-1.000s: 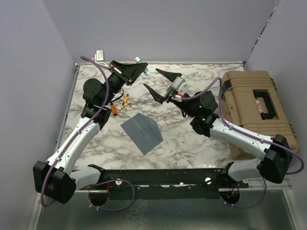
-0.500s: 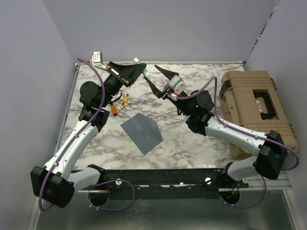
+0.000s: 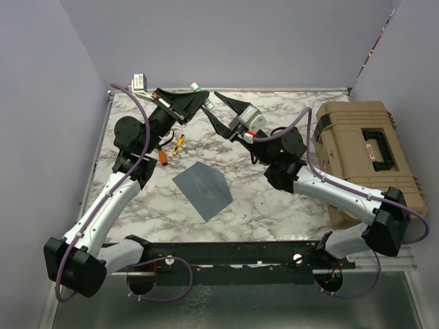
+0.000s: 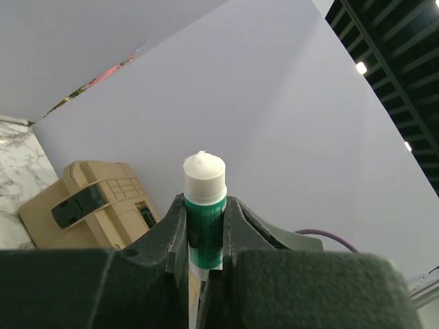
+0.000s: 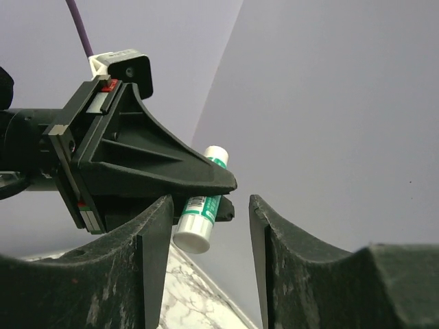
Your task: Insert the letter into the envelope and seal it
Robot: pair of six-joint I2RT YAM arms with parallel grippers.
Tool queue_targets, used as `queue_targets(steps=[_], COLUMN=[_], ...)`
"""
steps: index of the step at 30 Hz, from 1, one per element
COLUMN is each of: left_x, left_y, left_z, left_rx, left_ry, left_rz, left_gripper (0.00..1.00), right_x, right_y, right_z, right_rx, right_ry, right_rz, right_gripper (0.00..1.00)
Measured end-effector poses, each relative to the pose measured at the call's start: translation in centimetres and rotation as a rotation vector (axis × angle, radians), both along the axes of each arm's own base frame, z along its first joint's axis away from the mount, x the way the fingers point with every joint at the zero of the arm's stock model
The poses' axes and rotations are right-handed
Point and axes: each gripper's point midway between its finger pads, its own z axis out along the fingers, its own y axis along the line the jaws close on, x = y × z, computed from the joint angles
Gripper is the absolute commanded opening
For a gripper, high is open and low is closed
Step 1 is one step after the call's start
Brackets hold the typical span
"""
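Both tools had converged: the right tool (image 3: 212, 107), empty and narrowed to half open, had closed in on the glue stick (image 4: 204, 205) gripped by the left tool (image 4: 204, 229). The envelope (image 3: 202, 190) lay on the table (image 3: 271, 199), apparently awaiting sealing; no letter showed.

White arm shells (image 3: 113, 199), black joints (image 3: 130, 130), purple cables (image 3: 142, 103) (a green light (image 3: 289, 165) dots the right arm (image 3: 336, 192)).

A robotics lab test cell: plain pale lavender panel walls (image 3: 240, 41) box in a white marble-patterned tabletop (image 3: 260, 205). Two white-and-black robot arms (image 3: 113, 202) are bolted to a black metal rail (image 3: 233, 255), and a tan hard plastic equipment case (image 3: 363, 151) sits alongside.
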Motion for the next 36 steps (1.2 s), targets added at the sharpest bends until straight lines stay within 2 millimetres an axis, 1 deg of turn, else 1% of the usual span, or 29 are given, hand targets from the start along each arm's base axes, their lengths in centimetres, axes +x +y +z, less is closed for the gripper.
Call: queue_targets(steps=[2, 3, 5, 8, 10, 11, 12, 16, 17, 22, 26, 28, 31, 33, 36], left_x=[0.0, 0.0, 0.0, 0.0, -0.2, -0.2, -0.3, -0.4, -0.4, -0.3, -0.3, -0.4, -1.1, -2.0, -3.0], left_y=[0.0, 0.0, 0.0, 0.0, 0.1, 0.1, 0.1, 0.2, 0.2, 0.2, 0.2, 0.3, 0.5, 0.6, 0.7], left_z=[0.0, -0.1, -0.2, -0.1, 0.1, 0.1, 0.2, 0.3, 0.3, 0.2, -0.1, 0.0, 0.1, 0.3, 0.1], left_rx=[0.0, 0.0, 0.001, 0.0, -0.001, -0.002, -0.003, -0.006, -0.007, -0.006, -0.002, 0.002, 0.015, 0.026, 0.042], left_ry=[0.001, 0.002, 0.003, 0.002, -0.002, -0.005, -0.006, -0.008, -0.008, -0.005, -0.023, -0.053, -0.128, -0.198, -0.27], left_rz=[0.0, 0.0, 0.0, 0.0, 0.0, 0.0, 0.0, 0.0, 0.0, 0.0, 0.01, 0.016, 0.031, 0.043, 0.051], left_gripper=[0.0, 0.0, 0.0, 0.0, 0.0, 0.0, 0.0, 0.0, 0.0, 0.0, 0.0, 0.0, 0.0, 0.0, 0.0], right_x=[-0.1, 0.0, 0.1, 0.2, 0.3, 0.3, 0.3, 0.2, 0.2, 0.5, 0.5, 0.3, -0.5, -1.1, -2.1], right_y=[0.1, 0.2, 0.3, 0.3, 0.3, 0.3, 0.3, 0.5, 0.5, 0.3, 0.4, 0.4, 0.3, 0.4, 0.5], right_z=[0.0, -0.2, -0.5, -0.8, -0.9, -0.9, -1.0, -1.2, -1.2, -1.3, -1.6, -1.7, -1.9, -1.9, -2.3], right_rx=[-0.002, -0.008, -0.013, -0.02, -0.02, -0.019, -0.018, -0.017, -0.014, 0.013, 0.076, 0.126, 0.218, 0.285, 0.37], right_ry=[0.003, 0.01, 0.025, 0.039, 0.045, 0.047, 0.05, 0.064, 0.068, 0.115, 0.242, 0.343, 0.531, 0.671, 0.867], right_rz=[0.002, 0.004, 0.006, 0.004, 0.001, -0.001, -0.001, 0.003, 0.003, 0.001, 0.042, 0.084, 0.177, 0.254, 0.362], right_gripper=[0.38, 0.37, 0.37, 0.42, 0.42, 0.38, 0.33, 0.03, 0.01, 0.0, 0.01, 0.01, 0.01, 0.01, 0.0])
